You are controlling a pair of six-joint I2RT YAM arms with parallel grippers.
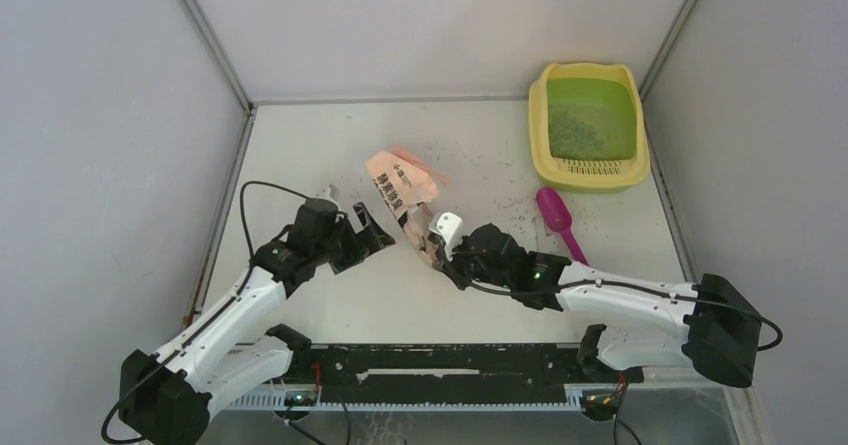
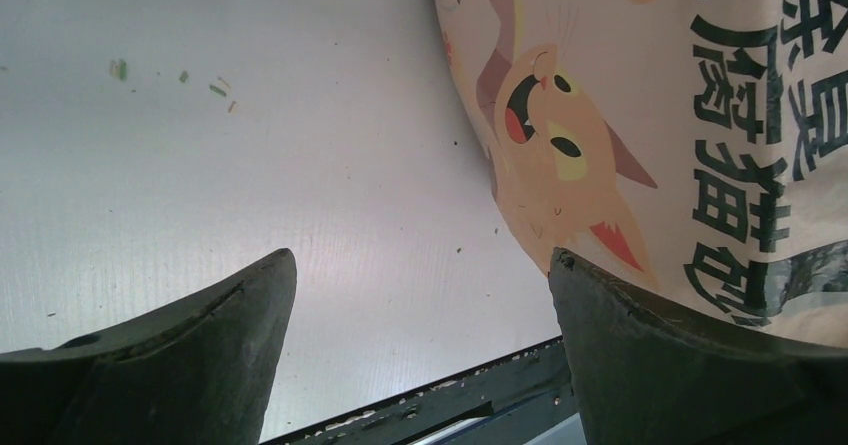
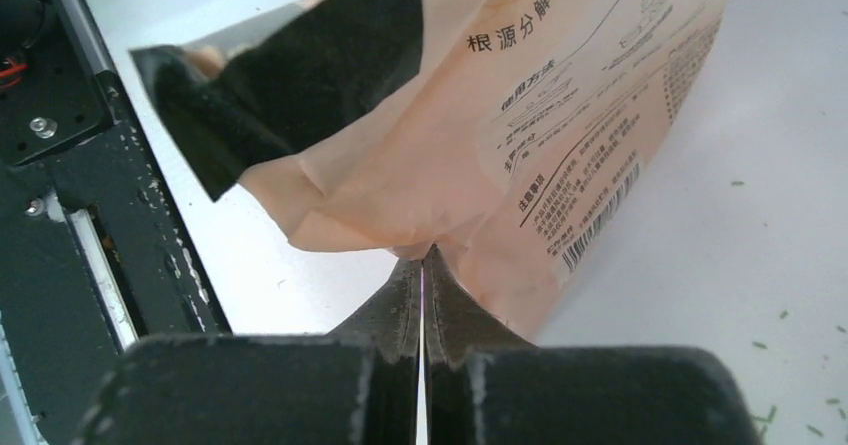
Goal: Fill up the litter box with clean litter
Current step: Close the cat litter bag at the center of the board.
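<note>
The litter box (image 1: 541,135), yellow rim and green basin, stands at the back right with grey-green litter (image 1: 577,128) in it. The peach-pink printed bag (image 1: 398,191) lies mid-table. My right gripper (image 1: 438,252) is shut with its tips pinching a fold at the bag's near edge; in the right wrist view the bag (image 3: 520,115) hangs right off the closed gripper (image 3: 428,257). My left gripper (image 1: 374,233) is open just left of the bag. In the left wrist view the gripper (image 2: 420,265) spans bare table, with the bag (image 2: 640,115) by its right finger.
A magenta scoop (image 1: 556,215) lies in front of the litter box. Loose granules (image 1: 490,170) are scattered on the table between bag and box. The black base rail (image 1: 450,360) runs along the near edge. Grey walls close in the sides and back.
</note>
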